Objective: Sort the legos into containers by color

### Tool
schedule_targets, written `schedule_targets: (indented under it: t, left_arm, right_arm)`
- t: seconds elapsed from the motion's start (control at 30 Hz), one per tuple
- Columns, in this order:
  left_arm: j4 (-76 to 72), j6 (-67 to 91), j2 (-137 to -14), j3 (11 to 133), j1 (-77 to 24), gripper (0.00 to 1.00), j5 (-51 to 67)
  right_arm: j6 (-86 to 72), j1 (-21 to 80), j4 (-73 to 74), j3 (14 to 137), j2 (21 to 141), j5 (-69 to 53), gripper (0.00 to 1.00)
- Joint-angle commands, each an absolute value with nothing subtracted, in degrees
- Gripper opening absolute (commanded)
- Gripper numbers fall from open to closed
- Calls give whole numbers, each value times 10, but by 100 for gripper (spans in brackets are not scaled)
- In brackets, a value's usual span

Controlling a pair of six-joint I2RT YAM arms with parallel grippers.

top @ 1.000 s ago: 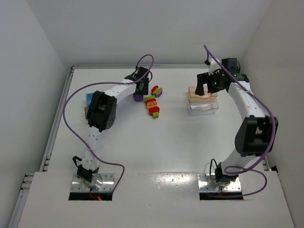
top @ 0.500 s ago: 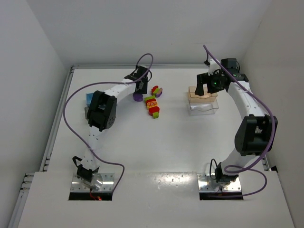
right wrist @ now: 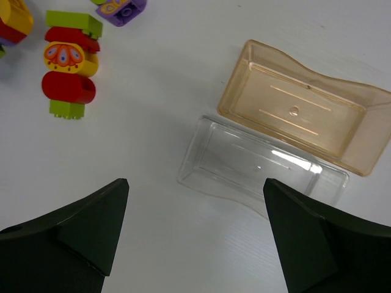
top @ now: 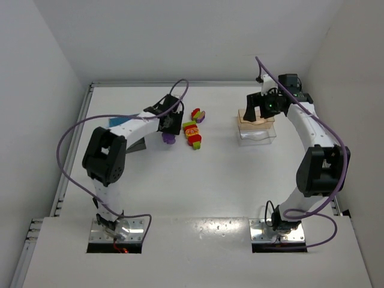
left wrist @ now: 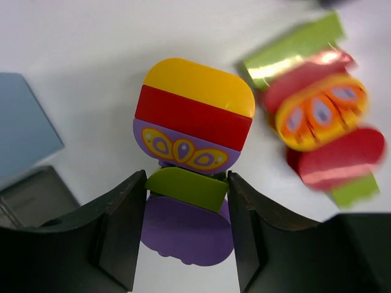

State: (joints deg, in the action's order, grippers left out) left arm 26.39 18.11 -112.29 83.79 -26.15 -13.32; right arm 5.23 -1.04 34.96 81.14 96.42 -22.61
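My left gripper point(left wrist: 186, 201) is shut on a lego stack: its fingers point(left wrist: 122, 226) press the sides of a lime green block point(left wrist: 186, 188) that has a purple block point(left wrist: 186, 235) under it. Patterned purple, red and yellow blocks point(left wrist: 194, 110) continue the stack beyond. From above, only the stack's purple end point(top: 168, 138) shows under the left gripper point(top: 170, 127). A second stack of green, red and orange legos point(top: 192, 133) point(right wrist: 67, 64) point(left wrist: 321, 116) lies to its right. My right gripper point(right wrist: 195, 181) point(top: 258, 113) hangs open beside the clear container point(right wrist: 263, 168) point(top: 257, 137).
An orange-tinted tub point(right wrist: 305, 104) point(top: 255, 118) sits against the clear one's far side. A dark grey container point(top: 137, 144) point(left wrist: 36, 195) and a separate blue one lie left of the left gripper. A small red and yellow stack point(top: 198, 114) lies farther back.
The left gripper closed on the purple-ended stack and carried it nearer and slightly left, away from the other legos. The left arm's elbow swung left. The right arm held still.
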Motion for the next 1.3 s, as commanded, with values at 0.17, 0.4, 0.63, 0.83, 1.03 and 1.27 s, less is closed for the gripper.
schedule_targets:
  t: [0.17,0.4,0.63,0.83,1.03,1.27]
  left_arm:
    - [201,41,-897,673,-306,25,10]
    - [178,-18,-800,595,-358,28,32]
    - [154,-38,-767,583,-396,24,4]
    - [149,-44,-767,588,-414,21,-26]
    - [143,-55,-767,599,-433,18,-33]
    - [132,-55,-767,610,-450,18,-33]
  right_arm:
    - [88,43,436,852,989,-429,92]
    - [107,89,524,897,1074,-584,92]
    - [83,114,512,903,1120,-657,83]
    - [70,140,499,909,1120,-679,70]
    - [30,153,465,909,1131,-691,67]
    - [17,153,458,920,1157,-691,67]
